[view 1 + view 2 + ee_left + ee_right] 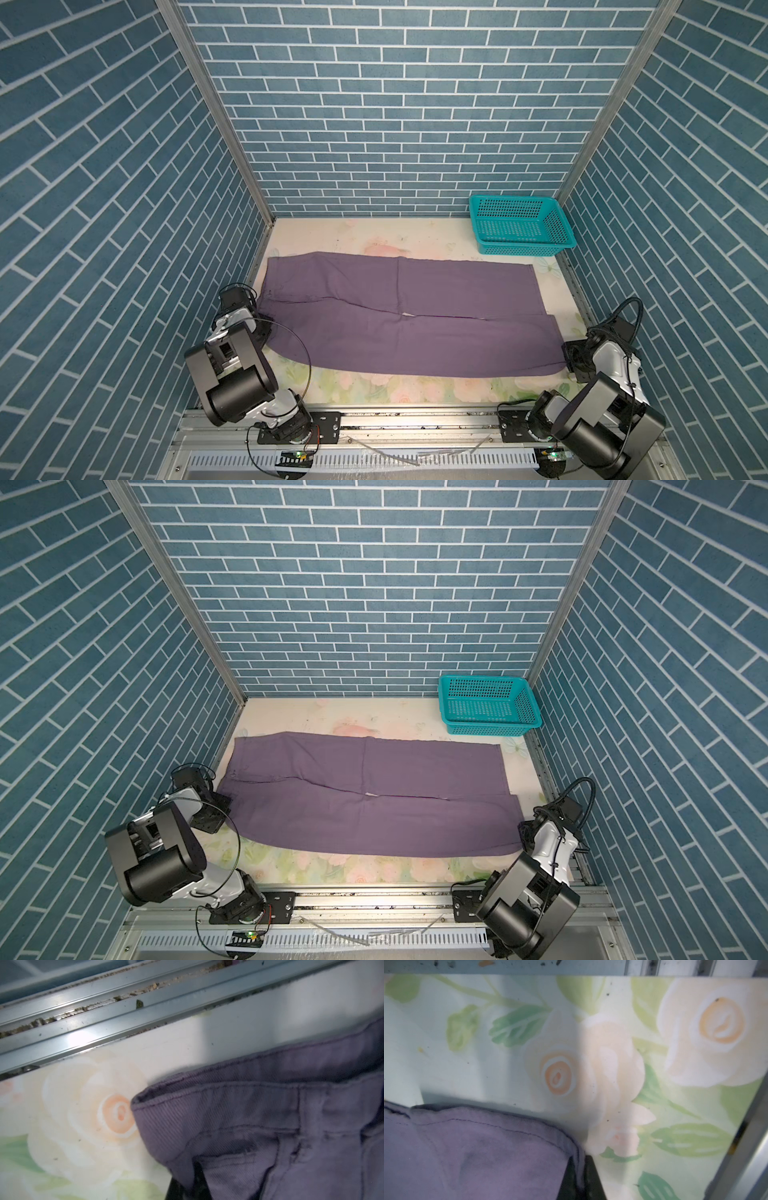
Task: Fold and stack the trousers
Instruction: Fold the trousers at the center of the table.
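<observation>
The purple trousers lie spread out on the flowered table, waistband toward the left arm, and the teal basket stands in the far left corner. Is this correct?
Not quite. The teal basket stands in the far right corner, as both top views show. The trousers lie as you say.

No legible text or labels

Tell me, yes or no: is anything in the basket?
No, the basket shows only its bare perforated floor in both top views.
</observation>
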### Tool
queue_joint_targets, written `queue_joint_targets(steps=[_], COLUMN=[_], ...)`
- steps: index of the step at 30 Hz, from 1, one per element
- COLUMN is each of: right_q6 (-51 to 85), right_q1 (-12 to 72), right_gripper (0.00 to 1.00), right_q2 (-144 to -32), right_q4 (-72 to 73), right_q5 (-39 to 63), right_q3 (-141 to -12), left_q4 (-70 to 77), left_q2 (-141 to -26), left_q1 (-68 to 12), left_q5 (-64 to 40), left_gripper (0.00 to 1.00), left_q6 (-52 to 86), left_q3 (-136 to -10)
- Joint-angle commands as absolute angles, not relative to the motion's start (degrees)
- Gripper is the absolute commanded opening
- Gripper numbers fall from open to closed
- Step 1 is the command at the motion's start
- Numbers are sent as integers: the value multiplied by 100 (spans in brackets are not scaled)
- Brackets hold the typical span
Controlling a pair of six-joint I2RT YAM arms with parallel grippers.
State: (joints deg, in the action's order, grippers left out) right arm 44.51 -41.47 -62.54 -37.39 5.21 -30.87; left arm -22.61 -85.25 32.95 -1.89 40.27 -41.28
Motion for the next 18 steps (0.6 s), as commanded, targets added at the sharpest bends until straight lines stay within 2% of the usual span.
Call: queue_joint_targets(steps=[1,6,12,18], right_q6=[4368,4578,5078,5614], right_q1=[-4332,-4346,-4342,-4343], right_gripper=[0,0,0,0], right_q2=[-6216,-5904,-5764,-5737], right_q4=[-4006,-3901,-3610,-3180], right_q5=[321,409,314,466], right_q3=[-3500,-3687,-3962,-4267], left_q4=[-2450,-3216,-4439,-5247], left_q2=[-8641,-7567,-6066,-5408], left_q1=[3315,3331,3330,3522], left_q5=[-331,-351,536,622], left_gripper=[0,0,0,0], left_q6=[4157,4289,4011,3684], left_q3=[-3954,-4305,-5022,-5535])
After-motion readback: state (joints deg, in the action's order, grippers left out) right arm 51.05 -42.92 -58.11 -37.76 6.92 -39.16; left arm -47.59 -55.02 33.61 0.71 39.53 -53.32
